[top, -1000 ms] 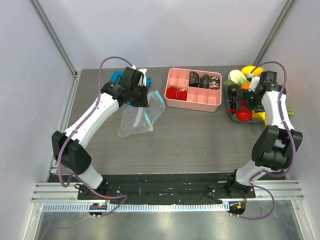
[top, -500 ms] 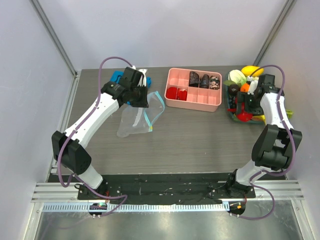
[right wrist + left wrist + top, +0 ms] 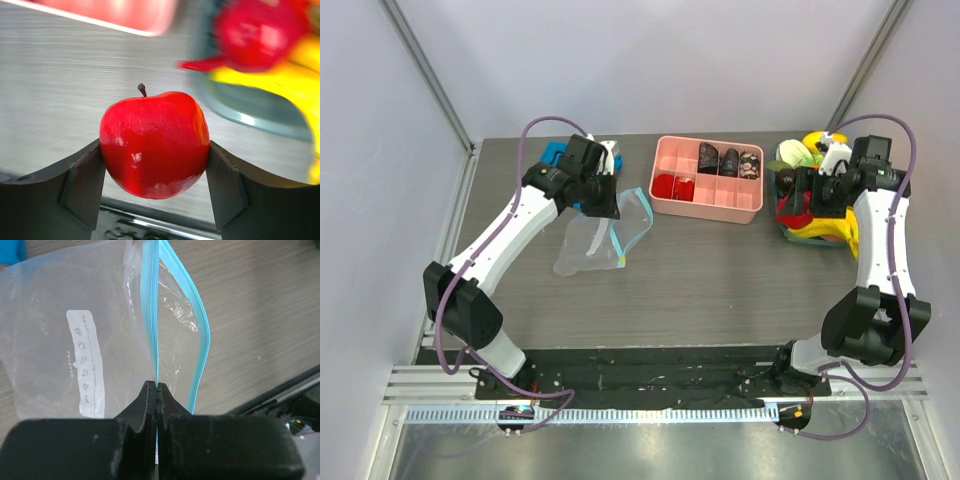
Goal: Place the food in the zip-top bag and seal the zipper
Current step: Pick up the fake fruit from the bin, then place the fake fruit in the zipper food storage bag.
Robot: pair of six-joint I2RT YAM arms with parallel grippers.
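Carrying the glossy red toy apple (image 3: 154,142) over to the bag looks like the step in hand. Doing it well calls for a level, unhurried traverse, because the right gripper (image 3: 155,167) clamps the fruit only at its widest sides between two curved black fingers, and a jerk could roll the slick skin out. It should probably pass in front of the pink compartmented plastic box (image 3: 710,207) rather than over it. Then it can aim for the gap between the teal-blue zipper strips (image 3: 151,315) and release once the apple is past them. The left gripper (image 3: 157,390) is closed tight on one lip of the crinkly clear zip-top bag (image 3: 55,305); the other lip bows away, so the mouth gapes. The bag lies on the grey wood-grain table (image 3: 720,280), left of the box. The right arm reaches far forward, wrist turned leftward, just beside the dark tray (image 3: 240,117) holding yellow toy bananas (image 3: 825,232). The left arm stretches diagonally forward and to the right, wrist angled down at the bag.
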